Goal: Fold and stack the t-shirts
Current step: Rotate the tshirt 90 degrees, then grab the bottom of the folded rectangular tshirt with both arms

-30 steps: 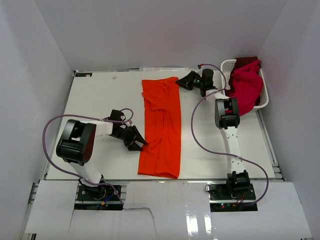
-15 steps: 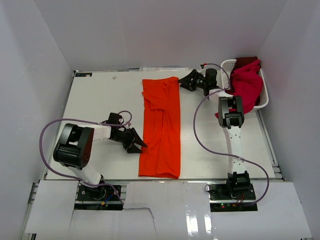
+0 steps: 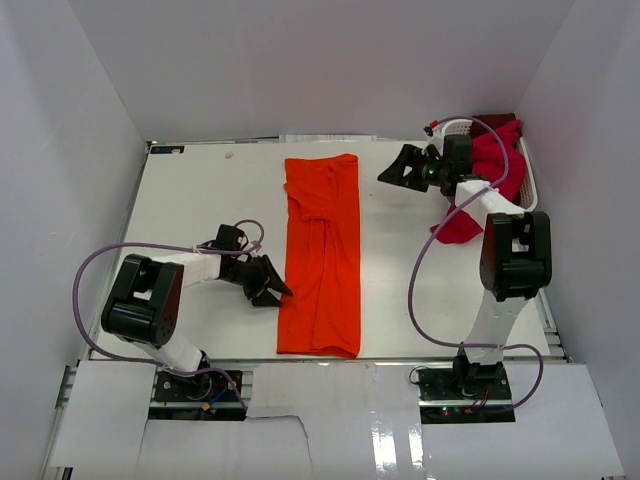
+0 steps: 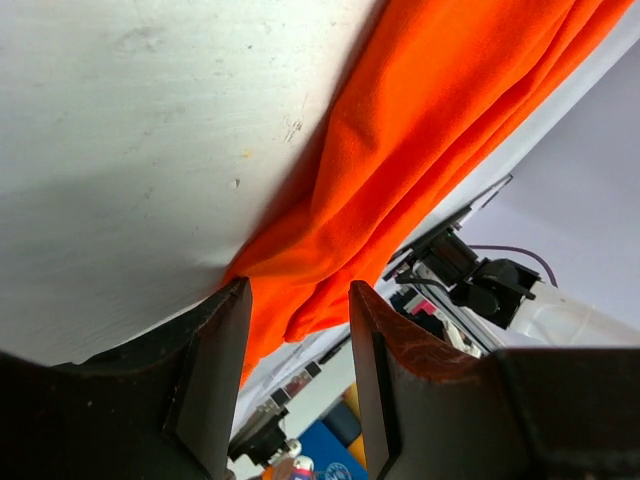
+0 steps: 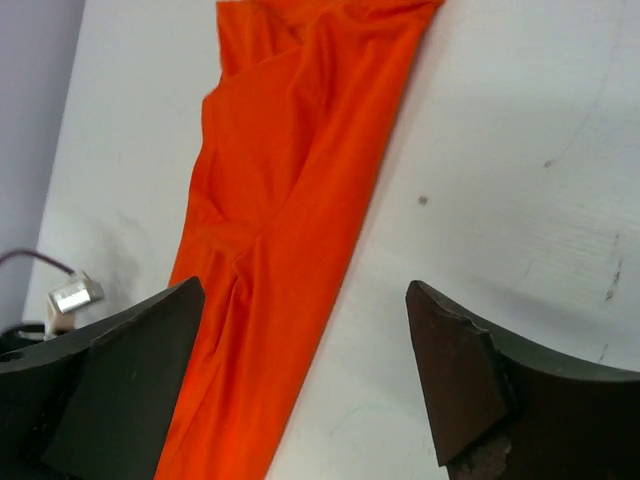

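The bright orange t-shirt [image 3: 320,250] lies on the table as a long narrow strip, folded lengthwise. My left gripper [image 3: 277,295] sits low at the strip's left edge near the bottom. Its jaws are partly open, and in the left wrist view [image 4: 299,290] the orange cloth [image 4: 400,160] lies just past the tips with nothing between them. My right gripper [image 3: 390,165] hangs wide open to the right of the shirt's top right corner. In the right wrist view [image 5: 305,290] it is empty above the orange strip [image 5: 290,180]. A crimson t-shirt [image 3: 495,165] spills out of the basket, and a dark red one [image 3: 495,122] lies behind it.
The white lattice basket [image 3: 527,200] stands at the table's far right, against the side wall. White walls close in the table on three sides. Purple cables [image 3: 420,290] loop beside each arm. The table's near edge [image 3: 320,358] runs just below the shirt's bottom end.
My right gripper let go of the shirt's top right corner, opened wide and swung right toward the basket. The left gripper stayed almost in place at the shirt's left edge.
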### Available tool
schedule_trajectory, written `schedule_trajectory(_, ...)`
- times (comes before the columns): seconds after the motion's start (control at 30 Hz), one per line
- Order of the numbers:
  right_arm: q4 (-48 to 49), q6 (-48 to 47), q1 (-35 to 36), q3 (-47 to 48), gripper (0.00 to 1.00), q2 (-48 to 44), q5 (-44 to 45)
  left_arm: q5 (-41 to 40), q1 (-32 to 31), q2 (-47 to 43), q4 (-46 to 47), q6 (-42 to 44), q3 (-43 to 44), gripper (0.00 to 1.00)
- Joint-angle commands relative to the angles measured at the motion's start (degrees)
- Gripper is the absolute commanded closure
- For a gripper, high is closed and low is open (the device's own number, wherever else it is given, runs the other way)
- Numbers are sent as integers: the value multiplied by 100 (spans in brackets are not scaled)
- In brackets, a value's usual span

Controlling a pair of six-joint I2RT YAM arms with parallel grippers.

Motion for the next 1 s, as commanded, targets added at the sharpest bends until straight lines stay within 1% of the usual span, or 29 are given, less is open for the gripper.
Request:
schedule_trajectory(0.0, -738, -852, 299, -459, 15, -529, -104, -387, 13, -519, -475, 307, 304, 45)
schedule_trajectory(0.07, -1107, -931, 414, -565, 20, -653, -96, -484, 39, -721, -705, 421, 715, 45)
schedule_trajectory(0.13, -1257, -897, 563, -793, 21, -838, -140, -572, 66, -809, -1073, 518, 1050, 45)
schedule_trajectory(0.2, -1188, -792, 712, -1126, 20, -996, -201, -651, 197, -836, -1372, 711, 1525, 45)
schedule_trajectory(0.27, -1161, -747, 827, -1294, 20, -1041, -219, -616, 372, -748, -1435, 903, 1858, 45)
schedule_trajectory(0.33, -1135, -660, 985, -1513, 21, -1006, -298, -476, 444, -573, -1322, 1036, 2027, 44)
schedule_trajectory(0.37, -996, -624, 1038, -1584, 22, -988, -350, -275, 444, -294, -1243, 1176, 2201, 44)
schedule_trajectory(0.43, -898, -502, 1170, -1699, 22, -883, -438, -116, 444, 15, -1023, 1265, 2352, 48)
schedule_trajectory(0.5, -706, -396, 1284, -1752, 23, -795, -500, -167, 409, 288, -630, 1414, 2475, 51)
schedule_trajectory(0.57, -625, -265, 1355, -1726, 25, -690, -544, -186, 356, 420, -400, 1485, 2537, 51)
schedule_trajectory(0.67, -598, -176, 1583, -1542, 31, -374, -623, -300, 233, 763, -328, 1660, 2827, 52)
schedule_trajectory(0.73, -616, -141, 1680, -1462, 37, -303, -606, -317, 111, 1027, -337, 1748, 2985, 60)
schedule_trajectory(0.77, -608, -88, 1750, -1436, 43, -241, -580, -361, 66, 1080, -337, 1775, 3003, 62)
schedule_trajectory(0.8, -581, -71, 1777, -1427, 46, -223, -588, -448, 31, 1132, -346, 1784, 3020, 64)
schedule_trajectory(0.83, -538, -44, 1803, -1427, 57, -188, -588, -493, -39, 1211, -337, 1819, 3012, 65)
schedule_trajectory(0.87, -511, -9, 1838, -1436, 65, -136, -597, -502, -74, 1256, -337, 1836, 3029, 66)
schedule_trajectory(0.9, -493, 52, 1856, -1436, 70, -109, -649, -511, -101, 1291, -328, 1854, 3047, 67)
schedule_trajectory(0.97, -371, 96, 1882, -1444, 73, -39, -676, -624, -197, 1379, -319, 1889, 3126, 68)
